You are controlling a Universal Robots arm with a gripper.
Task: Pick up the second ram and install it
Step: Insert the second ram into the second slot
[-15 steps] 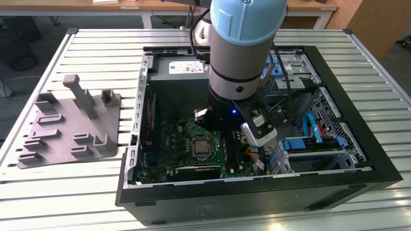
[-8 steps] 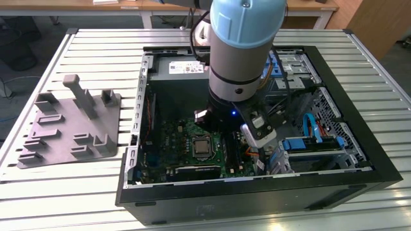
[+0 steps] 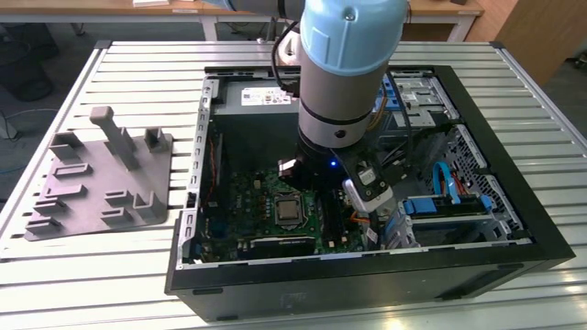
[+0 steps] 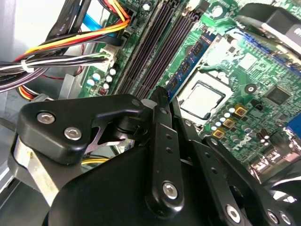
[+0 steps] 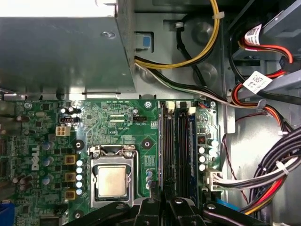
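The robot arm [image 3: 344, 69] reaches down into the open computer case [image 3: 367, 292], which stands on the slatted tabletop [image 3: 92, 275]. In the exterior view the arm's thick body covers the part of the board just behind the processor socket [image 3: 287, 206]; the end effector is in sight, but from there it is hard to see what is carried. The grey tray [image 3: 151, 199] lies on the tabletop outside the case, well apart from the socket, toward the exterior view's left.

In the second wrist view the end effector [image 4: 167, 100] is seen from behind its own black linkage, which hides much of the board. Its two fingers [image 4: 160, 136] stand almost together, clamped on the second ram [image 4: 190, 61]. This is a blue-green stick with dark chips, standing on its long edge. The far part of the stick comes out from the fingertips and runs between the socket and the long black memory slots [image 4: 150, 47], parallel to them. The near part is hidden by the fingers, and the place of contact itself cannot be seen. Whether the lower edge of the stick sits in a slot or hangs above the board, I cannot tell.

The first wrist view looks straight down on the board. There the slots lie just beside the socket, on the side of the cable bundle [image 5: 277, 179]. The ram is seen edge-on and is hard to separate from the slots. The end effector is cut off by the picture edge. A grey metal box [image 5: 56, 52] beyond the socket is also cut off.
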